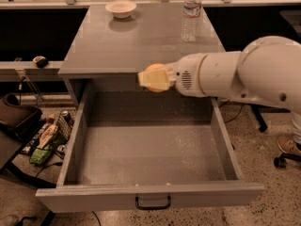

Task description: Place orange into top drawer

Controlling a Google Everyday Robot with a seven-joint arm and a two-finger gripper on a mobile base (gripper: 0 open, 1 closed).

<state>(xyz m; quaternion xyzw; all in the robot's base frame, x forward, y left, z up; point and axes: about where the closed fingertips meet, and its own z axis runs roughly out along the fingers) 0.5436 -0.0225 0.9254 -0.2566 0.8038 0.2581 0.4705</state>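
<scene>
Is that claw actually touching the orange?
Touching. The camera view shows the gripper clamped around the orange, holding it in the air over the open top drawer.

Orange [154, 68] in jaws, above top drawer [146, 159] — bowl [121, 8], bottle [191, 13] behind

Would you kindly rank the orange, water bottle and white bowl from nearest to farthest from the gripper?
1. orange: held in the gripper, above the open top drawer.
2. water bottle: cabinet top, right rear.
3. white bowl: cabinet top, left rear corner.
</scene>
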